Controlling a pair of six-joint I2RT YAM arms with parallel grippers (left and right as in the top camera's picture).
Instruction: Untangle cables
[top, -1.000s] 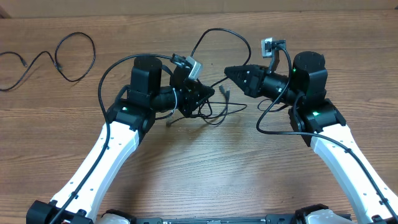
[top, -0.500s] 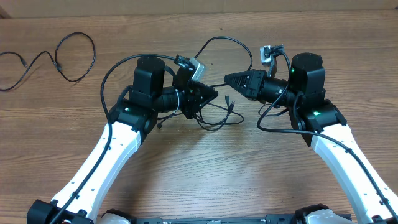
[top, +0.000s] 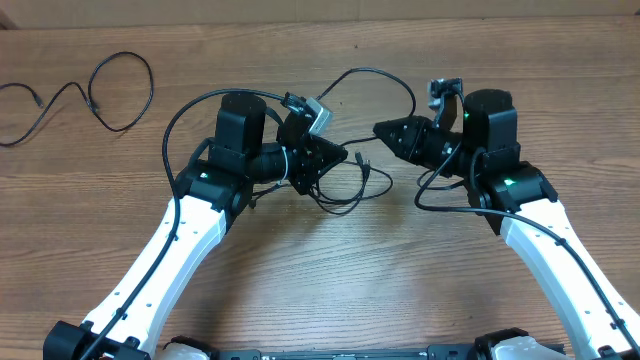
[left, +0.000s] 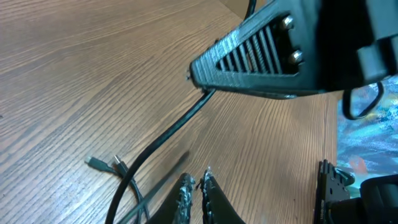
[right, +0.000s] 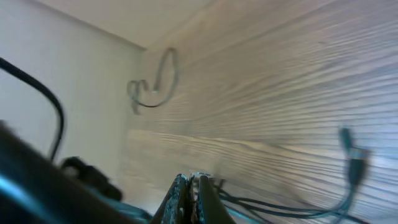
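Cables (left: 169, 132): right tool (top: 378, 128) clamped on one strand; left tool (top: 343, 154) together, grip unclear. Risk: pulling apart tightens knot, or thin strand slips from tool.

Both arms have white shells (top: 165, 255) low down and black joints nearer the hand, each with a small green light (top: 200, 175). Thick black cables (top: 172, 125) loop behind each wrist. The left hand (top: 342, 155) and right hand (top: 382, 131) are black ribbed wedges, the right studded with silver screws (left: 286, 22).
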